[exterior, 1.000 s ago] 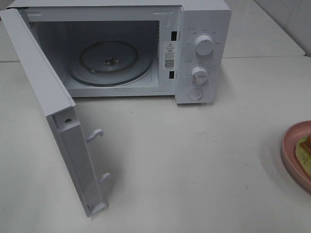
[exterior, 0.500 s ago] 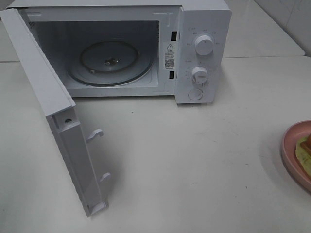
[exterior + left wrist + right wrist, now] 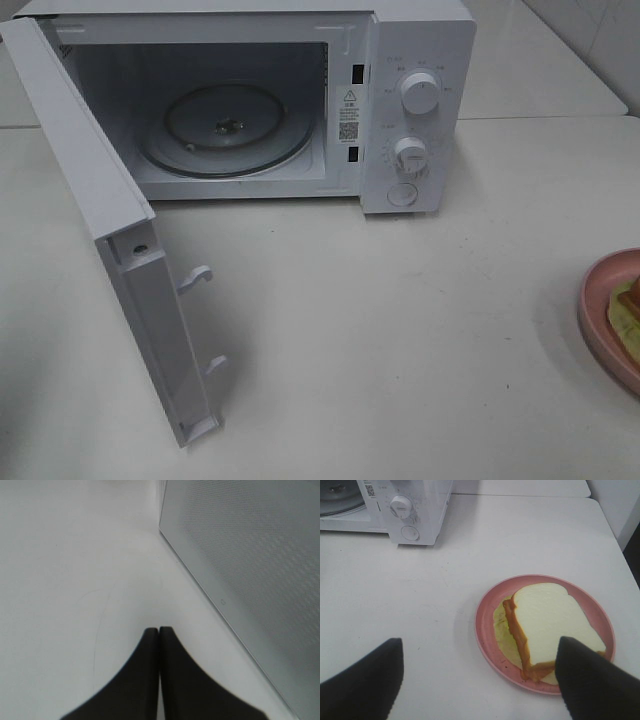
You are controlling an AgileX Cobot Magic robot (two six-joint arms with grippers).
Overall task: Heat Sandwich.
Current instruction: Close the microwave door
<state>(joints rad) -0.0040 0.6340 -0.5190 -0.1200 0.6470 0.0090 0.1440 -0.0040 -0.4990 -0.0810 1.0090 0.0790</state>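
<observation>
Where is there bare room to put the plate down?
Bare table lies between the open microwave door and the pink plate holding the sandwich. The glass turntable inside the microwave is bare too. It is tight beside the door.

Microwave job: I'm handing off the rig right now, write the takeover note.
Left gripper: shut, empty, beside the open white microwave door.
Right gripper: open, fingers above the table near the round pink plate, holding nothing.
White-bread sandwich with yellow-green filling: on that plate, right of the white microwave.
Done: door open, glass turntable bare.
Left: load plate, close door, set the dials.
</observation>
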